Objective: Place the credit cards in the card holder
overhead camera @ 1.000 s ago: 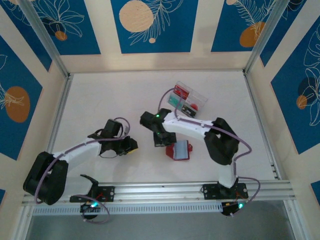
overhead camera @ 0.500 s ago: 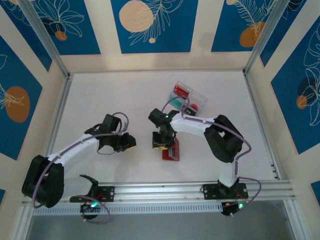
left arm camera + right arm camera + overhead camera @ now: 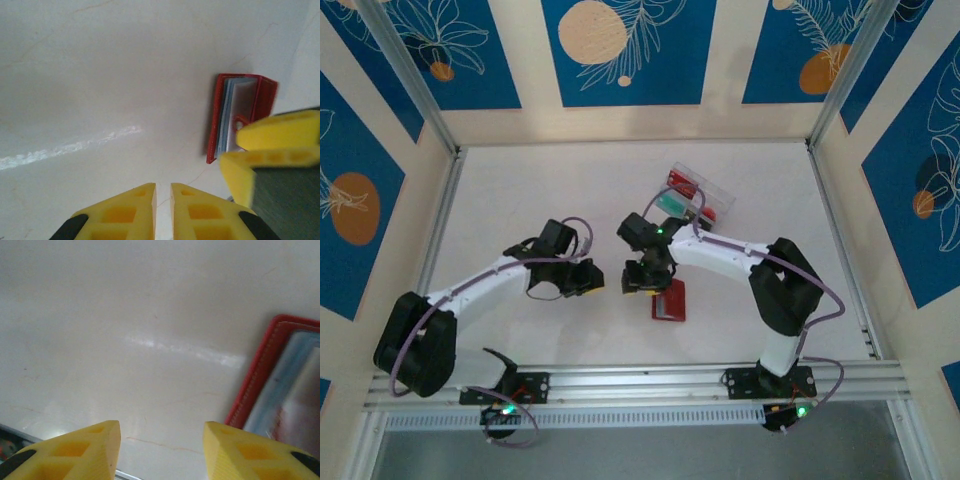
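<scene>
The red card holder (image 3: 670, 300) lies on the white table just right of both grippers. In the left wrist view the card holder (image 3: 239, 116) is ajar, with pale clear pockets between its red covers. Its red stitched edge (image 3: 260, 375) shows at the right of the right wrist view. My right gripper (image 3: 636, 283) stands open and empty beside the holder's left edge, as the right wrist view (image 3: 162, 432) confirms. My left gripper (image 3: 588, 281) is a little further left, and its jaws (image 3: 163, 189) are shut to a thin slit with nothing between them. Red and teal credit cards (image 3: 675, 195) sit in a clear box.
The clear plastic compartment box (image 3: 705, 200) stands at the back, behind the right arm. The right gripper's yellow fingers (image 3: 280, 137) cross the right side of the left wrist view, close to the holder. A metal rail (image 3: 640, 380) runs along the near table edge.
The right gripper has gone from shut to open and now sits beside the card holder, which now shows red rather than its pale inside. The left arm has moved right towards the holder.
</scene>
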`<state>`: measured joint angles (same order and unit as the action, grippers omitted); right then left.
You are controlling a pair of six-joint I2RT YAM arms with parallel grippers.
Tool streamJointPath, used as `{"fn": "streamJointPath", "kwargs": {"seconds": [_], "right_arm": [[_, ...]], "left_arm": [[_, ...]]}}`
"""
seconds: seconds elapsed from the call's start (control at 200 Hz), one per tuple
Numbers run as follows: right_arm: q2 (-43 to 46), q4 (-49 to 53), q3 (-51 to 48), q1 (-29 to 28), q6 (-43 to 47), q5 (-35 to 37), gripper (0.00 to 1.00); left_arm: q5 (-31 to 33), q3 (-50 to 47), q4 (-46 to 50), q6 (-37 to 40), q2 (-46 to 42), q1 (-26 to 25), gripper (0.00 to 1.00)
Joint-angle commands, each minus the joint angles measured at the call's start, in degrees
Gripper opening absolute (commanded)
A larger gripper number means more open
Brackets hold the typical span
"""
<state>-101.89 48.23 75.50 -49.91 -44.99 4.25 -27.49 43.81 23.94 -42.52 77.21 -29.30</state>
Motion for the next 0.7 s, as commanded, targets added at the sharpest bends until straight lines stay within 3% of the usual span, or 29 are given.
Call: {"fn": "streamJointPath", "kwargs": {"seconds": [0.0, 0.1, 0.165, 0.385, 0.57, 0.695], "right_arm": [[0.51, 14.94, 4.22, -1.51, -0.84, 14.07, 0.55], [-0.94, 18.56, 3.32, -0.61, -2.34, 17.58, 0.55], [-1.43, 18.57, 2.11, 0.17, -2.98, 18.46, 0.61], [-3.87, 13.51, 2.65, 0.69, -4.16, 14.89, 0.71], [-8.64, 14.67, 3.56, 0.63, -5.9, 18.07, 0.69], [-8.19, 15.1, 1.62, 1.0, -6.42, 19.43, 0.57]], "left_arm": [[-0.1, 0.66, -0.9, -0.72, 0.92, -0.29, 0.14], [-0.02, 0.31, -0.98, -0.51, 0.92, -0.41, 0.15], [0.01, 0.13, -1.09, -0.47, 0.96, -0.37, 0.15], [-0.28, -0.54, -1.83, -0.17, 2.22, -0.41, 0.14], [-0.41, -1.01, -2.53, -0.58, 2.07, -0.39, 0.14], [-0.07, -0.48, -1.53, 0.11, 1.72, -0.4, 0.14]]}}
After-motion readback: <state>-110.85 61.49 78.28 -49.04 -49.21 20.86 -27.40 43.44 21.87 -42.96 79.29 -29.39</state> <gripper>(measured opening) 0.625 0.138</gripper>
